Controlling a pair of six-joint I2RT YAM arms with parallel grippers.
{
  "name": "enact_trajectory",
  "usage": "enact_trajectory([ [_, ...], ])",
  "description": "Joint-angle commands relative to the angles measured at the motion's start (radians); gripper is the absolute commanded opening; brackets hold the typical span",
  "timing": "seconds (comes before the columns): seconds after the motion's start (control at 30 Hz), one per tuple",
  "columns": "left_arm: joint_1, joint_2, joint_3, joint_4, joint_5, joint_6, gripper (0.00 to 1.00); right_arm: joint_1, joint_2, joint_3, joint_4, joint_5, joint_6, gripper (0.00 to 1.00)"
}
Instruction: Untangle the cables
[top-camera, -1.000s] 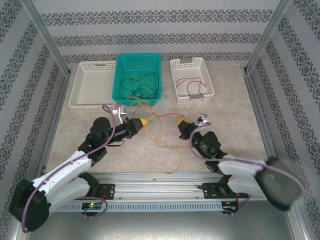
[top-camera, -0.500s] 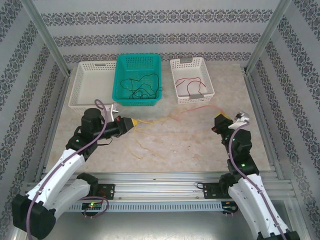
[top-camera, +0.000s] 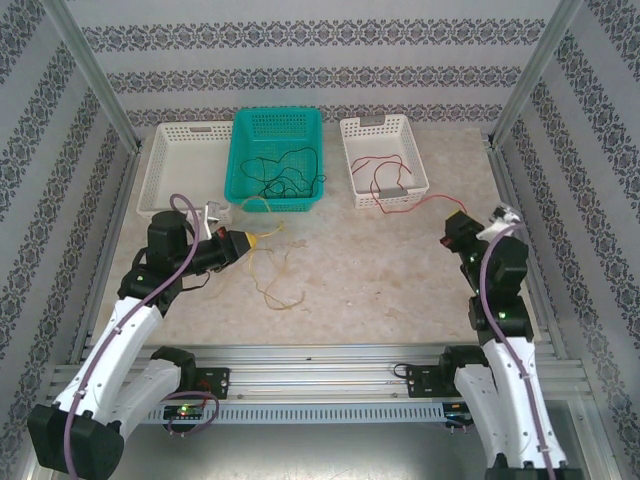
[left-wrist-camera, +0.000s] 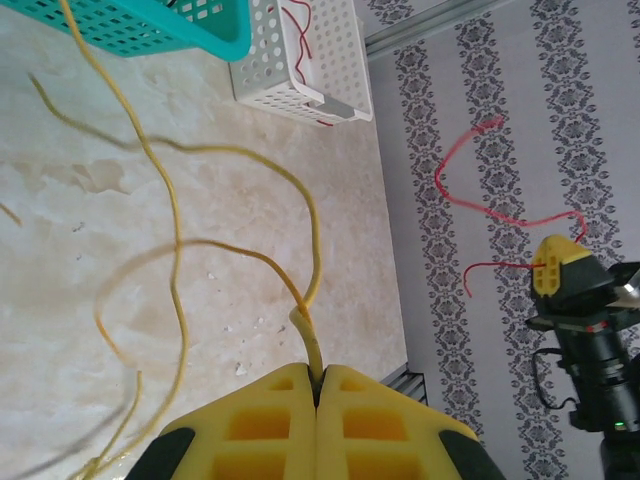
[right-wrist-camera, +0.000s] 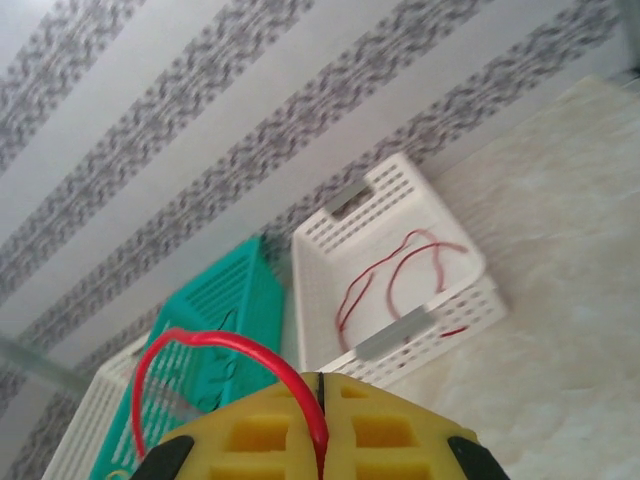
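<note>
My left gripper (top-camera: 252, 240) (left-wrist-camera: 317, 375) is shut on a yellow cable (top-camera: 266, 282) (left-wrist-camera: 176, 250) that loops loosely over the table in front of the teal basket (top-camera: 277, 125). Far to the right, my right gripper (top-camera: 452, 222) (right-wrist-camera: 320, 385) is shut on a red cable (top-camera: 425, 200) (right-wrist-camera: 200, 340), which arcs through the air toward the right white basket (top-camera: 347, 160). In the left wrist view the red cable (left-wrist-camera: 500, 212) hangs from the right gripper (left-wrist-camera: 552, 272). Black cables (top-camera: 285, 175) lie in the teal basket. Another red cable (top-camera: 385, 165) (right-wrist-camera: 400, 270) lies in the right white basket.
A shallow white tray (top-camera: 150, 170) stands left of the teal basket. Metal frame posts and patterned walls close in both sides and the back. An aluminium rail (top-camera: 320, 360) runs along the near edge between the arm bases.
Both arms have swung apart: the left gripper went left with the yellow cable, the right gripper went far right with the red one. The two cables no longer cross.
</note>
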Motion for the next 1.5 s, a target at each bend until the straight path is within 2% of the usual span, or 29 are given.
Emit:
enact_trajectory([
  [0.0,0.003,0.009,0.019,0.039,0.015,0.013,0.00,0.086,0.124,0.126,-0.006,-0.021,-0.054,0.00],
  [0.1,-0.009,0.010,0.021,0.051,0.013,0.014,0.00,0.151,0.247,0.198,0.035,0.047,-0.075,0.00],
  [0.27,-0.045,0.009,0.020,0.043,0.005,0.032,0.00,0.165,0.510,0.392,0.070,0.031,-0.094,0.00],
  [0.37,-0.066,0.009,0.009,0.045,-0.009,0.032,0.00,0.158,0.657,0.500,0.086,0.065,-0.103,0.00],
  [0.5,-0.085,0.004,-0.004,0.048,-0.027,0.033,0.00,0.142,0.869,0.665,0.054,0.046,-0.100,0.00],
  [0.7,-0.100,0.021,-0.001,0.069,-0.039,0.026,0.00,0.144,1.107,0.838,0.006,0.125,-0.100,0.00],
  [0.87,-0.116,0.045,0.006,0.092,-0.049,0.022,0.00,0.137,1.282,0.961,-0.017,0.118,-0.076,0.00],
  [1.07,-0.136,0.069,0.007,0.121,-0.058,0.012,0.00,0.143,1.422,1.076,-0.043,0.155,-0.110,0.00],
  [1.37,-0.159,0.102,-0.004,0.152,-0.072,0.006,0.00,0.101,1.543,1.179,-0.177,0.252,-0.008,0.00],
  [1.43,-0.167,0.105,-0.002,0.150,-0.079,0.011,0.00,0.092,1.521,1.115,-0.111,0.266,0.041,0.00],
  [1.47,-0.170,0.105,-0.003,0.149,-0.082,0.013,0.00,0.082,1.514,1.088,-0.068,0.233,0.074,0.00],
])
